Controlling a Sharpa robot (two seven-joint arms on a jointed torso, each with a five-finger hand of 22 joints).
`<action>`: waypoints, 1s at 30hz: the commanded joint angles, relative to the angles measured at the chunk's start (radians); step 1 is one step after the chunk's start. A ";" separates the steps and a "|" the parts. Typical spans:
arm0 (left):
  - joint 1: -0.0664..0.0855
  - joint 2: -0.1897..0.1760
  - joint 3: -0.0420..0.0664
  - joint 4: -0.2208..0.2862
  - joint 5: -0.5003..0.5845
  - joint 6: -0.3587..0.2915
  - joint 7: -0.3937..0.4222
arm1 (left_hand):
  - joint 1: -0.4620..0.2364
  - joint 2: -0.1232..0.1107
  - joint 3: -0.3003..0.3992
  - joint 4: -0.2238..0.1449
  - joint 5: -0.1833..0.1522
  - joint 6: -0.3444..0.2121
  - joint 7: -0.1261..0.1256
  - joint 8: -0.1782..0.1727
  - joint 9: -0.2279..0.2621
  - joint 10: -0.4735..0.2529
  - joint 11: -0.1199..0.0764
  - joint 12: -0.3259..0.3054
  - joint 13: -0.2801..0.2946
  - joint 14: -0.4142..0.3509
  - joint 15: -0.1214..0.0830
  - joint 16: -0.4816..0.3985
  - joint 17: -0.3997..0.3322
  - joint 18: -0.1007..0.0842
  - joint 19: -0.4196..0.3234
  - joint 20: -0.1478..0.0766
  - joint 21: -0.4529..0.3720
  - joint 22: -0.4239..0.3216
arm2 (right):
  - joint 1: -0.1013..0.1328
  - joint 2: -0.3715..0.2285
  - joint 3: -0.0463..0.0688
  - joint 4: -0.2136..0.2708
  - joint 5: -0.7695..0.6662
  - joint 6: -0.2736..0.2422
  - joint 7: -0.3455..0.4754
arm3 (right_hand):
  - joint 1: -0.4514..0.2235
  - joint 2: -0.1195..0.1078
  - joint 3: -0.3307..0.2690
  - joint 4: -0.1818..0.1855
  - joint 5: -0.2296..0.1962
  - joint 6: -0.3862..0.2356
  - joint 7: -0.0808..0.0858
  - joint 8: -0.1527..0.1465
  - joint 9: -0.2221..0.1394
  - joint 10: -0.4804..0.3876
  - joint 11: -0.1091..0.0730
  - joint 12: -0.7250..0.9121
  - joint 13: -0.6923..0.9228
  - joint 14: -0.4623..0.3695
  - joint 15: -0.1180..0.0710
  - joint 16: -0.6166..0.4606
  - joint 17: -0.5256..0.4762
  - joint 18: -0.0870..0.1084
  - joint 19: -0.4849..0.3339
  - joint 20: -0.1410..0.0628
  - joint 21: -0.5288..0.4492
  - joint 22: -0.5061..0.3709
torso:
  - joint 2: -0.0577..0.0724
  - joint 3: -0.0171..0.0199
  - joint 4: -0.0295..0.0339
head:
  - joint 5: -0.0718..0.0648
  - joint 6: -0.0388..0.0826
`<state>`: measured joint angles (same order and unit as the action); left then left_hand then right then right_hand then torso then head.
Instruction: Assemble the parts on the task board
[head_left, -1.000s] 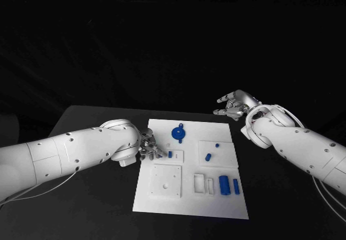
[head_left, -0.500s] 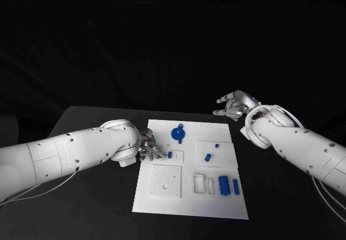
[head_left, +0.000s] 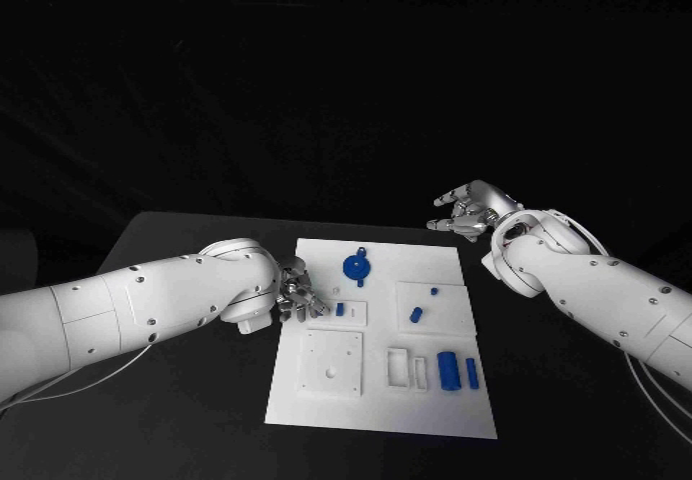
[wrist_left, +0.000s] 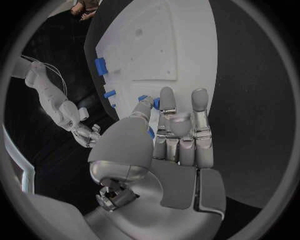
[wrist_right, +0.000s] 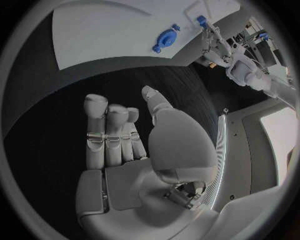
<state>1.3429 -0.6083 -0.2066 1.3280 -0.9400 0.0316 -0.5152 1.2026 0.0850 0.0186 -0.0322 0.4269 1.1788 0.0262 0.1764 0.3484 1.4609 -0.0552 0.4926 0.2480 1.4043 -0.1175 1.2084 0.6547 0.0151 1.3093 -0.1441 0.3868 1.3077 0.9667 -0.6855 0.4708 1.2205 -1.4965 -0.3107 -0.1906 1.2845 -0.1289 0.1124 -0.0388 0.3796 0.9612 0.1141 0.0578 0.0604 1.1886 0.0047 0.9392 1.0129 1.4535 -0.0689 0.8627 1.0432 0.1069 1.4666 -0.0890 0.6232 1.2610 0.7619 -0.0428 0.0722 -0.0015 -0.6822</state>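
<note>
The white task board (head_left: 382, 400) lies in the middle of the black table. My left hand (head_left: 296, 295) hovers at the board's left edge with its fingers stretched toward a small blue part (head_left: 340, 310) standing in a little plate. In the left wrist view that part (wrist_left: 156, 103) peeks out between the thumb tip and a finger of the left hand (wrist_left: 169, 135); a narrow gap separates them in the head view. My right hand (head_left: 464, 212) hovers off the board's far right corner, fingers apart and empty. The right hand (wrist_right: 125, 135) faces a blue disc (wrist_right: 166, 38).
The blue disc (head_left: 356, 267) lies at the board's far end. Two small blue pieces (head_left: 415, 313) sit on a raised square plate right of centre. Two blue cylinders (head_left: 449, 369) stand near the board's right edge, beside white slotted blocks (head_left: 405, 367). A square white plate (head_left: 332, 365) is near left.
</note>
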 joint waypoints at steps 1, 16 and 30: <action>-0.009 -0.001 -0.007 0.005 0.025 -0.001 -0.008 | -0.011 0.016 0.144 -0.139 0.019 -0.009 -0.008 0.010 0.014 0.047 0.000 0.000 -0.002 0.000 -0.005 0.006 0.003 0.014 -0.001 0.006 0.008 0.018 | -0.001 -0.001 0.000 0.001 -0.006 0.015 0.007 | -0.013 0.000 0.005 0.002 0.008 0.009 0.000 0.003 0.000 -0.003 -0.001 0.001 0.001 -0.002 0.001 -0.005 0.000 0.013 0.049 0.003 -0.003 -0.001 | 0.000 -0.0004 0.0004 | 0.000 0.000; -0.007 -0.007 -0.004 0.013 0.058 -0.028 -0.015 | -0.048 0.008 0.179 -0.167 0.090 -0.003 -0.010 0.026 0.034 0.049 -0.002 0.004 -0.006 0.004 -0.006 0.008 0.010 0.016 -0.005 0.006 0.020 0.018 | -0.001 0.002 0.000 -0.004 -0.004 0.022 0.006 | -0.014 -0.002 0.004 0.002 0.012 0.007 0.000 0.002 0.000 -0.004 -0.001 -0.002 -0.001 -0.003 0.001 -0.007 -0.001 0.013 0.049 0.004 -0.005 -0.001 | 0.000 -0.0002 0.0003 | 0.005 0.005; 0.018 -0.018 0.002 0.035 0.066 -0.010 -0.016 | -0.050 0.007 0.200 -0.192 0.111 0.001 -0.010 0.027 0.038 0.048 -0.003 0.003 -0.009 0.005 -0.003 0.009 0.016 0.019 -0.009 0.008 0.026 0.018 | -0.003 0.009 0.000 -0.009 -0.003 0.032 0.006 | -0.015 -0.001 0.002 0.002 0.012 0.006 0.000 0.002 0.000 -0.005 -0.001 -0.002 -0.001 -0.003 0.001 -0.006 -0.001 0.013 0.049 0.003 -0.005 -0.002 | -0.001 0.0005 0.0019 | 0.013 0.010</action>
<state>1.3580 -0.6281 -0.2059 1.3554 -0.8875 0.0167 -0.5349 1.1476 0.0964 0.0730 -0.0779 0.5354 1.1709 0.0168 0.2006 0.3845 1.4633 -0.0574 0.4926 0.2397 1.4116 -0.1177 1.2121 0.6707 0.0151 1.3043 -0.1392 0.4101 1.3074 0.9651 -0.6776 0.4708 1.2117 -1.4957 -0.2964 -0.1908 1.2804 -0.1330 0.1123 -0.0388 0.3873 0.9593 0.1122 0.0578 0.0604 1.1906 0.0067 0.9392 1.0127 1.4535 -0.0689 0.8627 1.0432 0.1070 1.4666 -0.0890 0.6232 1.2611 0.7613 -0.0428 0.0728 0.0093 -0.6736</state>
